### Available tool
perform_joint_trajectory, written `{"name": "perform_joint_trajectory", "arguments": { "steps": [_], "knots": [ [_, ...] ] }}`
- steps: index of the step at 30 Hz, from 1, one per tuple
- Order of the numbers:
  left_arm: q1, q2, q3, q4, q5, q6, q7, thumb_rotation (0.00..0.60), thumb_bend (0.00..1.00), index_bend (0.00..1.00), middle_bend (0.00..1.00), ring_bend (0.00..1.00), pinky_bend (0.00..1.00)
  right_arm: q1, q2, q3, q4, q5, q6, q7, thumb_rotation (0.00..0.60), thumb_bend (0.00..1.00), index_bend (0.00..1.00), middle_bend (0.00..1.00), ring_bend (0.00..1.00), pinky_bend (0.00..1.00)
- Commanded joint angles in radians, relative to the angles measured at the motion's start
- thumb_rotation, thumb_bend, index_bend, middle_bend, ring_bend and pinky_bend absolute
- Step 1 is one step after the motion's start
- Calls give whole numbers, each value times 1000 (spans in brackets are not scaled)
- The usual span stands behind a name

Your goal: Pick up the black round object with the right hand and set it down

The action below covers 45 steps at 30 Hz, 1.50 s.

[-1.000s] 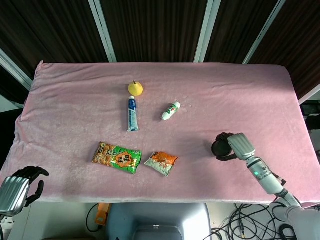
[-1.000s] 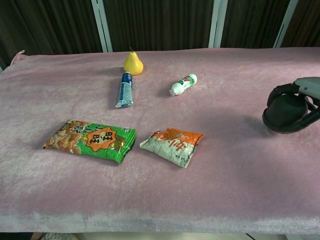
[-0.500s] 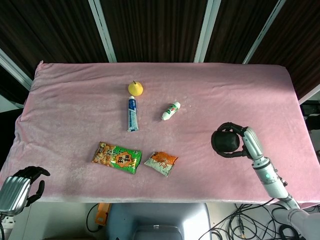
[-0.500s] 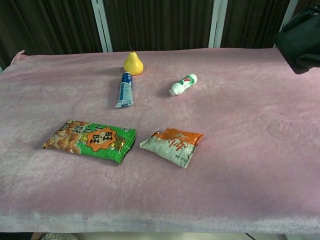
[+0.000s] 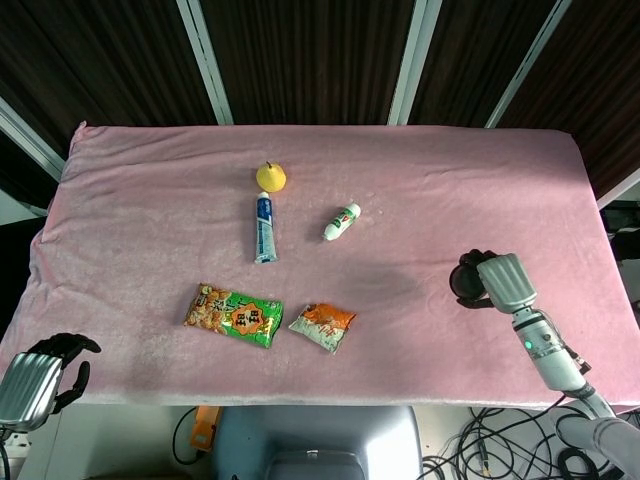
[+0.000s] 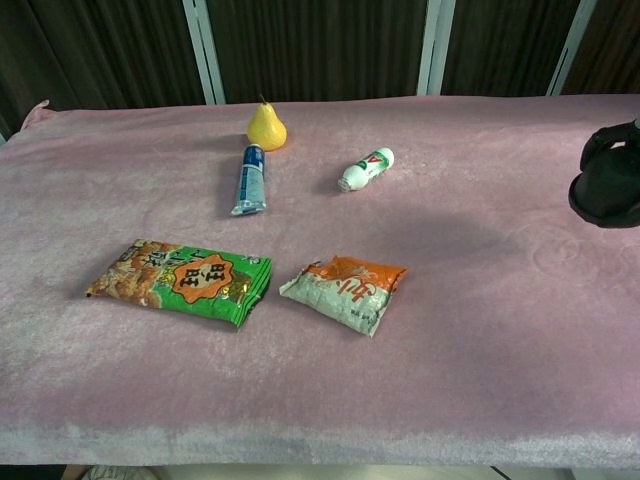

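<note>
The black round object (image 5: 466, 284) is held by my right hand (image 5: 500, 282) near the right side of the pink table. Dark fingers wrap its top and sides, and the grey back of the hand covers its right part. In the chest view the object (image 6: 606, 195) sits at the right edge of the frame, low over the cloth. Whether it touches the cloth I cannot tell. A faint shadow lies on the cloth to its left. My left hand (image 5: 38, 378) hangs off the table's front left corner, fingers curled in and holding nothing.
Mid-table lie a yellow pear (image 5: 270, 176), a blue toothpaste tube (image 5: 264, 227) and a small white bottle (image 5: 341, 221). Nearer the front are a green snack bag (image 5: 233, 315) and an orange-white packet (image 5: 322, 326). The pink cloth (image 5: 150, 200) covers the whole table.
The right hand lifted the black object from the cloth, then carried it right and back down low. The left hand has stayed still.
</note>
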Motion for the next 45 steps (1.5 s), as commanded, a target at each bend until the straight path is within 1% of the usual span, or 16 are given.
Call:
{"name": "perform_joint_trajectory", "arguments": {
  "steps": [1, 3, 4, 7, 8, 11, 14, 18, 20, 25, 28, 31, 34, 39, 42, 45],
  "knots": [
    [1, 0, 1, 0, 2, 1, 0, 600, 571, 456, 440, 352, 488, -24, -40, 70, -8, -39, 228, 346, 600, 216, 773, 621, 677, 866],
    [0, 0, -1, 1, 1, 2, -1, 600, 571, 455, 440, 352, 488, -29, -80, 95, 36, -61, 340, 495, 600, 217, 773, 621, 678, 866],
    [-1, -1, -1, 2, 1, 1, -2, 600, 572, 455, 440, 352, 488, -30, -102, 108, 63, -74, 405, 592, 600, 217, 773, 621, 678, 866],
    [-1, 0, -2, 1, -1, 1, -2, 600, 572, 455, 440, 353, 488, -32, -140, 133, 122, -100, 543, 805, 600, 217, 770, 621, 678, 866],
    [-1, 0, -2, 1, -1, 1, -2, 600, 571, 455, 440, 353, 489, -33, -150, 142, 134, -99, 575, 854, 600, 217, 768, 621, 678, 865],
    [-2, -1, -1, 0, -1, -2, 4, 600, 572, 455, 440, 353, 488, -36, -173, 170, 165, -86, 636, 951, 600, 217, 764, 621, 677, 864],
    [-2, -1, 2, -1, 5, -4, 7, 600, 571, 456, 440, 352, 488, -37, -182, 176, 195, -76, 641, 966, 600, 217, 764, 621, 677, 864],
    [-2, -2, 2, -1, 4, -5, 8, 600, 572, 455, 440, 352, 488, -35, -173, 152, 220, -73, 572, 918, 600, 217, 764, 621, 677, 864],
    [-2, -1, 2, -2, 2, -6, 9, 600, 572, 455, 440, 352, 488, -34, -155, 118, 226, -80, 493, 842, 600, 217, 764, 621, 677, 864],
    [-4, 0, 3, -3, 1, -11, 9, 600, 572, 455, 440, 352, 489, -11, -93, 14, 215, -127, 280, 583, 600, 217, 764, 621, 674, 864],
    [-5, 0, 2, -4, -3, -12, 7, 600, 572, 455, 440, 352, 488, 10, -93, -18, 246, -144, 193, 391, 600, 217, 760, 621, 665, 863],
    [-4, 1, 1, -3, -1, -10, 6, 600, 572, 455, 440, 352, 489, 26, -112, -30, 263, -144, 128, 276, 600, 217, 759, 621, 657, 857],
    [-5, 1, 2, -2, -2, -11, 3, 600, 572, 455, 440, 352, 489, 43, -121, -40, 258, -141, 74, 277, 600, 217, 756, 621, 649, 849],
    [-6, 2, 1, -2, -3, -11, -1, 600, 572, 455, 440, 352, 488, 73, -135, -61, 275, -144, -14, 266, 600, 217, 736, 621, 607, 785],
    [-4, 3, 0, -1, -2, -7, -5, 600, 572, 454, 440, 352, 489, 83, -150, -73, 292, -145, -56, 258, 600, 217, 729, 610, 557, 738],
    [-4, 3, 0, 0, -3, -7, -7, 600, 572, 454, 440, 352, 489, 89, -162, -88, 306, -146, -98, 274, 600, 217, 713, 542, 462, 657]
  ]
}}
